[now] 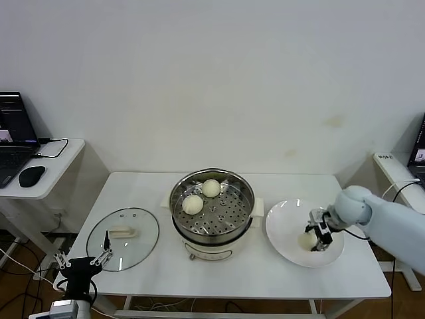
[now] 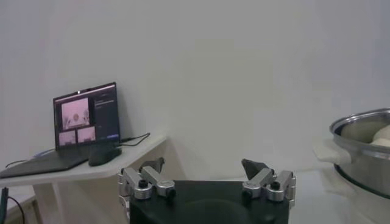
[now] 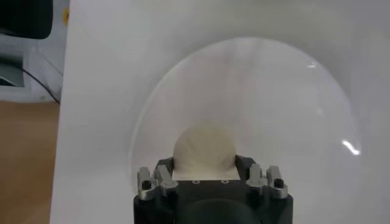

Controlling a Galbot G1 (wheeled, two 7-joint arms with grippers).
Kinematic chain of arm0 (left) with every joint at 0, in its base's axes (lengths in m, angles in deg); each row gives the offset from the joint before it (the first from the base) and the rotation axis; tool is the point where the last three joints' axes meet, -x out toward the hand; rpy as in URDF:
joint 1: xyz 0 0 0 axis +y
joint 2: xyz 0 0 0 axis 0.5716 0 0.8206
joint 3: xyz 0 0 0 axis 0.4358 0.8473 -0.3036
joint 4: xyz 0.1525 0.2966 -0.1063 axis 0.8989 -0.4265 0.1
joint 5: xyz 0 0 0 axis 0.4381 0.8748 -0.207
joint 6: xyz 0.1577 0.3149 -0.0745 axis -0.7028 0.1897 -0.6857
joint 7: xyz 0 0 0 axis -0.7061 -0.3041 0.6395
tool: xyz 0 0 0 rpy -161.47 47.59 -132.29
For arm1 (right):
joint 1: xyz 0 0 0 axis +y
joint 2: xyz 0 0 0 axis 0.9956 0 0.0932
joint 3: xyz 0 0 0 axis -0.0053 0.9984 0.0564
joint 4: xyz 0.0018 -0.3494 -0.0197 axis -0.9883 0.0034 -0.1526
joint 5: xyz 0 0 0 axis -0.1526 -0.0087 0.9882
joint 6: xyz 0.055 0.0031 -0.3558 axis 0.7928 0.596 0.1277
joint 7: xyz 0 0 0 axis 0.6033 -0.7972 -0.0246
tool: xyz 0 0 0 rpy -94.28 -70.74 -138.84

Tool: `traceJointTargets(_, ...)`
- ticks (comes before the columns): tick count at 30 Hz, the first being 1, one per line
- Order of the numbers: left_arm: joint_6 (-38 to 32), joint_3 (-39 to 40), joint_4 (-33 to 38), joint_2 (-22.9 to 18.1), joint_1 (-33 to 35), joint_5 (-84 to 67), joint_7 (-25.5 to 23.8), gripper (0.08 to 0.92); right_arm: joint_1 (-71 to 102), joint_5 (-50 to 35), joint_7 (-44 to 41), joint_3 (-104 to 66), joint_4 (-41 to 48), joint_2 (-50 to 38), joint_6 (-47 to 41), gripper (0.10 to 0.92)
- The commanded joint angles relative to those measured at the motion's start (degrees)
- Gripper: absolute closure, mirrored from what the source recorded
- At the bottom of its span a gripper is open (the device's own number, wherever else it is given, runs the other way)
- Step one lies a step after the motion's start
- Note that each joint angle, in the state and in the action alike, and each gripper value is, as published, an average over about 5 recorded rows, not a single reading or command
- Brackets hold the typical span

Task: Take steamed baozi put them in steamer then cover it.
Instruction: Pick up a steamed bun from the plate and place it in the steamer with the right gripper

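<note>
— Where are the buns found?
— Two pale round steamed baozi [image 1: 202, 196] are seated in the shiny steel steamer [image 1: 212, 207]; a third [image 1: 305, 241] is pinched by the right gripper [image 1: 317, 238] on the flat white plate [image 1: 287, 226].
— And the rest?
— The left gripper [image 1: 84, 260] is held spread beside the clear glass cover [image 1: 123, 238].

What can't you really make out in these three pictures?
- Right gripper fingertips: right wrist view, hidden behind the gripper body and the baozi.
- Steamer in the left wrist view: cut off by the picture's edge.
- Laptop in the head view: cut off by the edge, screen unreadable.
</note>
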Motion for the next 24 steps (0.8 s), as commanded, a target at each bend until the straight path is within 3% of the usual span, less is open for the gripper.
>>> traceJointTargets(1,0.04,-0.01,0.13,0.20,-0.03,-0.10,-0.05,0.177,-18.39,-6.74,-1.97,4.80,0.57,1.55,-0.33,0.392)
traceJointTargets(11,-0.02,-0.01,0.61,0.41,0.10,-0.38,-0.13,0.177,-38.11,-14.37,-0.29,14.97,2.73,13.75,-0.52,0.389)
traceJointTargets(24,-0.36,-1.33,0.95,-0.47,0.89,-0.68,-0.08,0.177,-33.85,-17.99,5.77,20.62,-3.10,29.72,6.55,0.381)
